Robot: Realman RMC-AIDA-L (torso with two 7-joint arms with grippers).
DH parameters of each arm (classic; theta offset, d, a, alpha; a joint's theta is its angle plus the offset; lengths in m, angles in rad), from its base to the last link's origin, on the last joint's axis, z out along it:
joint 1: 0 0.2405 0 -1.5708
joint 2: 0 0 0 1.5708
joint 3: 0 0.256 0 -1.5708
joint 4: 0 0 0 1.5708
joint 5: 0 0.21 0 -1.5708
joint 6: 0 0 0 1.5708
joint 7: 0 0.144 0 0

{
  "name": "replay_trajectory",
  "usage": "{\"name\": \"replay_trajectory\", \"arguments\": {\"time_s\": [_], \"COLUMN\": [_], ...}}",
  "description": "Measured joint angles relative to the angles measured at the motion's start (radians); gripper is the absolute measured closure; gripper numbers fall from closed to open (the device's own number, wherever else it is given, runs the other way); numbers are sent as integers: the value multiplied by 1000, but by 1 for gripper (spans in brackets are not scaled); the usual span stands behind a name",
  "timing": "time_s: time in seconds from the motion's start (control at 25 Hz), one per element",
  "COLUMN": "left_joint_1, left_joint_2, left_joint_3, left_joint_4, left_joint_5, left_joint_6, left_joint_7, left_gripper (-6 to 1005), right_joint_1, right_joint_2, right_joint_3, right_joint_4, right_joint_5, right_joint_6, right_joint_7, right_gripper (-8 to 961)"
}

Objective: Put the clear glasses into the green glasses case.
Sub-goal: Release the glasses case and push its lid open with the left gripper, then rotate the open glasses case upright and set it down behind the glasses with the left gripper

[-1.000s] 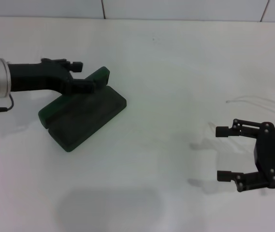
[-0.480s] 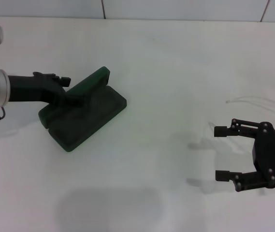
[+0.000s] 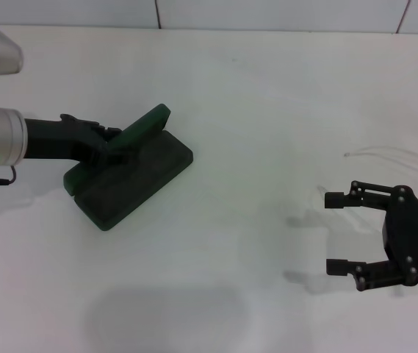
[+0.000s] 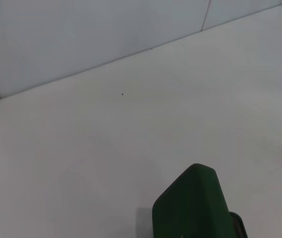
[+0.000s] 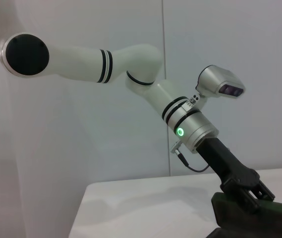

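Now the green glasses case (image 3: pixel 131 173) sits on the white table (image 3: pixel 253 110) on my left side, its lid (image 3: pixel 141 130) tilted up part way and the base flat beneath it. Over the last second my left gripper (image 3: pixel 109 140) has come down onto the lid, its fingers starting to close, and the lid has stayed raised, so I judge the case is nearly open enough to take the glasses. That arm reaches in at a downward slant from the left, its fingers lying against the lid; whether they pinch it or only prop it I cannot tell.

Well apart, on my right, the clear glasses (image 3: pixel 400 158) lie on the table, only their thin arms faintly showing just beyond my right gripper (image 3: pixel 336 233). That gripper hangs well above the surface with its fingers spread wide, holding nothing, pointing toward the case. It has barely shifted. Picking up the glasses is not yet begun.
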Motion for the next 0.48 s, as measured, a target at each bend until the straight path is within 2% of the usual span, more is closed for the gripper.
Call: {"name": "replay_trajectory", "arguments": {"time_s": [0.16,0.28,0.48], "left_joint_1": [-2,-2,-2], "left_joint_2": [-2,-2,-3], "left_joint_3": [0,1,1], "left_joint_4": [2,3,14], "left_joint_5": [1,0,-4], "left_joint_6": [-5,-14,-18], "left_joint_7": [0,0,0], "left_gripper": [341,562,631], "right_joint_1": [-1,-2,-4], "right_joint_2": [-1,-3,-5], "right_joint_3": [0,0,1], "right_joint_4": [0,0,0], "right_joint_5": [-1,-1,-1], "right_joint_6": [2,2,4], "right_joint_7": [-1,-8,-11], "right_gripper": [82,82,82]}}
